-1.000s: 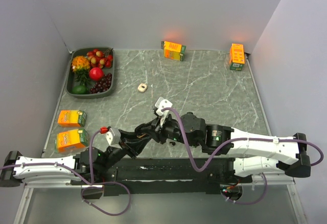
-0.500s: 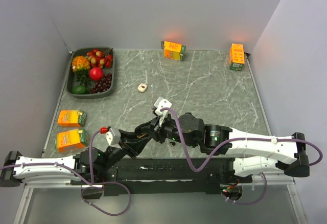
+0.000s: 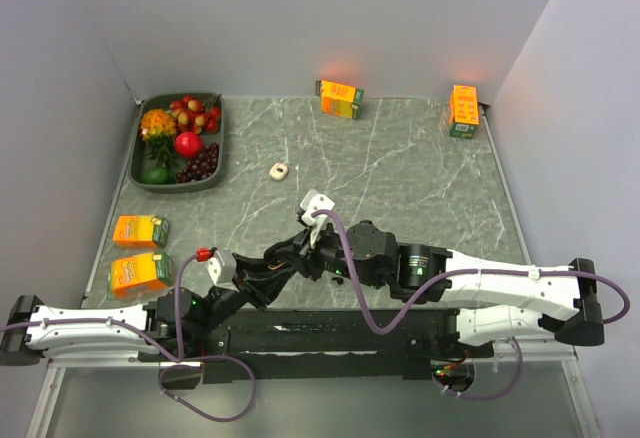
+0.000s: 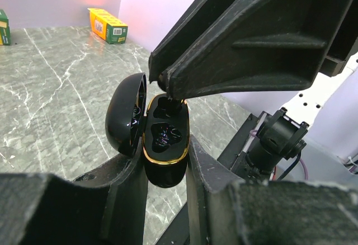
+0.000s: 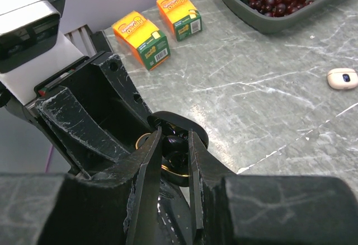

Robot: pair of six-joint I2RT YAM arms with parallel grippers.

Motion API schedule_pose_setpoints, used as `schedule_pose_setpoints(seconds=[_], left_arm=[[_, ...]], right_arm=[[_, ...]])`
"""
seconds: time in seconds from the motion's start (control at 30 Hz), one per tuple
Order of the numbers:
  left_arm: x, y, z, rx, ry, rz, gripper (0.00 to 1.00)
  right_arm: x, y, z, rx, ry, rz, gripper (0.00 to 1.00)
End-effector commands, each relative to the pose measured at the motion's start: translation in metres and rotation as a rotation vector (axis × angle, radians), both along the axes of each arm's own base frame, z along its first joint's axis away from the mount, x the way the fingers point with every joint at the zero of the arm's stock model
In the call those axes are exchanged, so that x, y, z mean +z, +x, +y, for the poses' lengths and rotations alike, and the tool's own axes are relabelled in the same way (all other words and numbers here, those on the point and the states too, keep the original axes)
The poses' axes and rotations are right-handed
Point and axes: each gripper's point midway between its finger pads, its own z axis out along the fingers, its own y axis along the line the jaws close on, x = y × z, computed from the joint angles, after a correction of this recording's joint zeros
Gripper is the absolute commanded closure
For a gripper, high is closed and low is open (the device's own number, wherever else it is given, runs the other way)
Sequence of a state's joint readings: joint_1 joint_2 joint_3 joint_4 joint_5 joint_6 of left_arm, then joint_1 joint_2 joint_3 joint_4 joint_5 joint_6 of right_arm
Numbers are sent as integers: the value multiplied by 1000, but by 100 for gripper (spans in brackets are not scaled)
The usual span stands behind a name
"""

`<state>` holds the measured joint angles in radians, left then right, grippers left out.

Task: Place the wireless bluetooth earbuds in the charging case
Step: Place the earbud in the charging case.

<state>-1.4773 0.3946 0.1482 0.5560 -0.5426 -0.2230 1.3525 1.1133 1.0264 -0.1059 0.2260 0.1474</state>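
Left pincer (image 4: 165, 165): clamped on the lower body of the charging case (image 4: 165, 144), one finger on each side; we see it held up off the worktop (image 3: 400, 178).
Charging case: black with a gold rim, roughly upright, the lid (image 4: 126, 113) swung open to the side (the wells inside look dark and glossy, and we cannot tell whether either one is filled).
Right pincer (image 5: 174, 137): fingers drawn nearly together on a black earbud (image 5: 174, 145), the tips pointing down into the open mouth of the case.
Black earbud: between the right fingertips, right at the upper well of the case; we cannot tell whether it is seated.
Where the arms meet: over the near middle of the worktop, just beyond the arm bases.
Small whitish object: lying on the worktop on its own, beyond the two pincers and well apart from the case.
Fruit tray (image 3: 170, 187): far left corner, with grapes, a red fruit and greens in it.
Juice cartons: two side by side at the near left edge (image 3: 140, 252), one (image 3: 340, 99) at the far edge near the middle, one (image 3: 463, 111) in the far right corner.
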Motion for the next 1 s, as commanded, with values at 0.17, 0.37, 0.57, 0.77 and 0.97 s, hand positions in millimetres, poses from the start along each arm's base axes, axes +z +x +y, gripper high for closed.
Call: schedule_pose_setpoints(seconds=[0.17,0.37,0.57,0.77,0.97], left_arm=[[36,-3,4,-10,-98,-19,99],[35,-2,6,-5,-99,-16,99],[36,-1,7,-1,-102,-18,99],[36,-2,5,-3,-96,-21,99],[36,-2,5,-4,-97,-22,99]], right_arm=[[-3,1,3,-28,-23,32,100],[-4,3,-3,-53,-30,47,100],[-5,4,-10,-77,-36,52,100],[-3,7,-13,-93,-30,47,100],[1,11,-13,-105,-30,34,100]])
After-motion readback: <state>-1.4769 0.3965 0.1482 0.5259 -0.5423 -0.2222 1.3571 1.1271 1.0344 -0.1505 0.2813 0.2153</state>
